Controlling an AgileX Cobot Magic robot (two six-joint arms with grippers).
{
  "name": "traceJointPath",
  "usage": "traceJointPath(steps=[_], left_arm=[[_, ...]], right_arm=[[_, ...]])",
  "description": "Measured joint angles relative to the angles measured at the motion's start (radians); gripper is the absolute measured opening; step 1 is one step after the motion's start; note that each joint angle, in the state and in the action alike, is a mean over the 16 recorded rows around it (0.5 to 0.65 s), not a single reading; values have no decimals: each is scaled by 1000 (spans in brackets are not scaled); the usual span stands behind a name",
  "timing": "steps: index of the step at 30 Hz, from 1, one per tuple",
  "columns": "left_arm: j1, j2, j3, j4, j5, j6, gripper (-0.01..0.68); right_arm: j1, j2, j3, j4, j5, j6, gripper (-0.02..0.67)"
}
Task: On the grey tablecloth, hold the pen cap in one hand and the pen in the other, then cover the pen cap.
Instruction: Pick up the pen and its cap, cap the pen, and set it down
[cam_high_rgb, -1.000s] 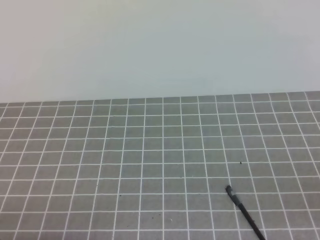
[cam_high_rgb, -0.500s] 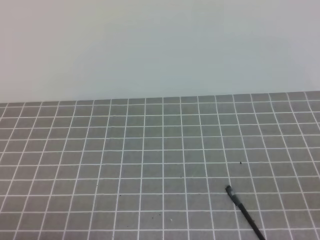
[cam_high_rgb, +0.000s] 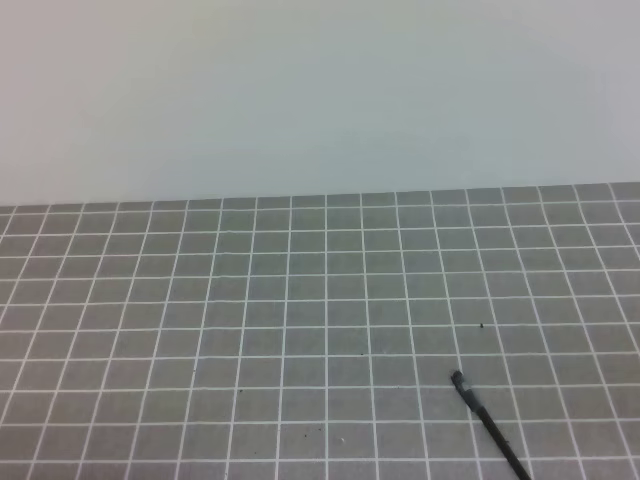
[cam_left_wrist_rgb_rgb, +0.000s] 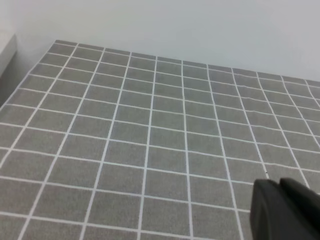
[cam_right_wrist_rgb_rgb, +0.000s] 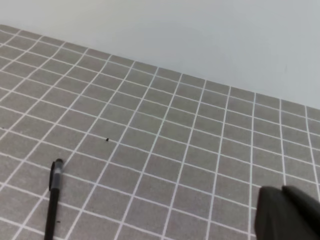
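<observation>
The grey tablecloth (cam_high_rgb: 300, 330) with its white grid covers the table. The pen (cam_high_rgb: 488, 425), thin and black, lies on it at the lower right of the high view, running off the bottom edge. It also shows at the lower left of the right wrist view (cam_right_wrist_rgb_rgb: 52, 200), its greyish end pointing away. The pen cap is on the pen's far end. My left gripper (cam_left_wrist_rgb_rgb: 280, 182) shows only as a dark block at the lower right of the left wrist view, its jaws together and empty. My right gripper (cam_right_wrist_rgb_rgb: 282, 189) looks the same, well to the right of the pen. Neither arm shows in the high view.
A plain pale wall (cam_high_rgb: 320, 90) rises behind the cloth's far edge. A small dark speck (cam_high_rgb: 482, 325) lies on the cloth just beyond the pen. A pale ledge (cam_left_wrist_rgb_rgb: 6, 50) stands past the cloth's left edge in the left wrist view.
</observation>
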Motion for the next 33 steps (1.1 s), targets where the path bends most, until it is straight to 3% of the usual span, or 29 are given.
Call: traceJointPath(steps=[13, 17, 24, 29, 33], left_arm=[[0, 0, 0, 0, 0, 0, 0], [0, 0, 0, 0, 0, 0, 0], [0, 0, 0, 0, 0, 0, 0], [0, 0, 0, 0, 0, 0, 0], [0, 0, 0, 0, 0, 0, 0]], right_arm=[[0, 0, 0, 55, 0, -28, 8], [0, 0, 0, 213, -5, -161, 8], [-26, 0, 44, 619, -135, -496, 8], [-110, -11, 108, 890, -286, -705, 8], [-203, -32, 163, 977, -392, -758, 8]])
